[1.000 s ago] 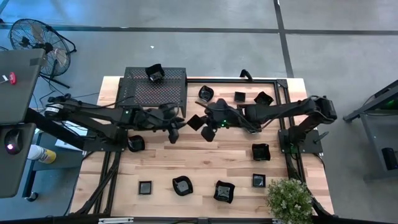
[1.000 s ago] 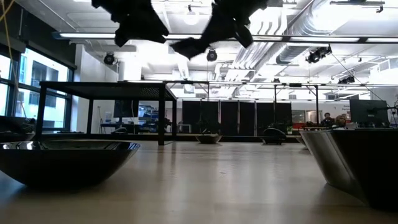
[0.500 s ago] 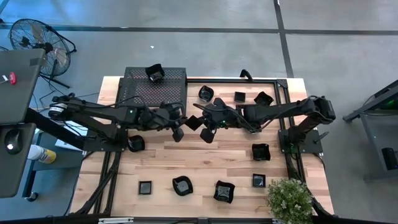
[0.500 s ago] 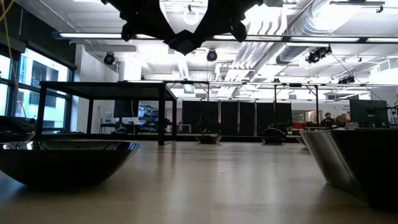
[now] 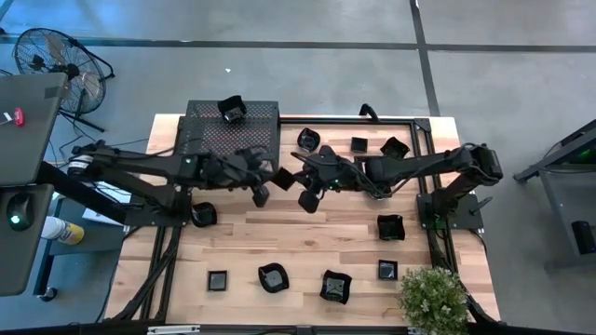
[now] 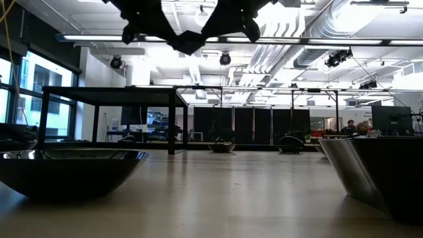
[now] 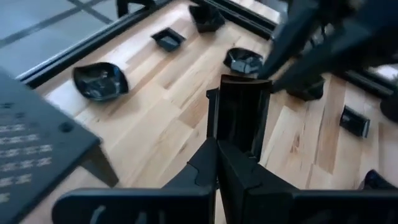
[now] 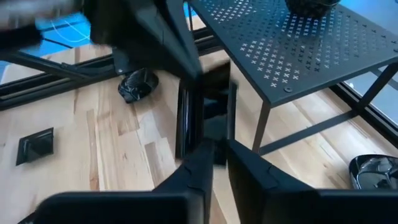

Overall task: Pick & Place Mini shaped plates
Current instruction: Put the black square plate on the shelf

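Two grippers meet above the middle of the table (image 5: 279, 237), just in front of the rack (image 5: 233, 130), with one small plate (image 5: 284, 177) held on edge between them. The left gripper (image 5: 264, 186) comes in from the left and the right gripper (image 5: 304, 189) from the right. Only the left gripper's fingers are clamped on the plate; the right gripper's are opening and have let it go: the left wrist view shows a square, glossy black dish (image 7: 239, 115) standing upright with its shallow raised rim toward the camera, and the right wrist view shows the same dish (image 8: 205, 112) edge-on, beside the rack's leg. From table height the plate (image 6: 187, 41) hangs well above the wood as a dark diamond under the two arms.

Other plates lie scattered: one on the rack (image 5: 231, 109), a cluster along the far edge (image 5: 358, 144), one at the right (image 5: 390, 227), and a row of four near the front (image 5: 272, 277).
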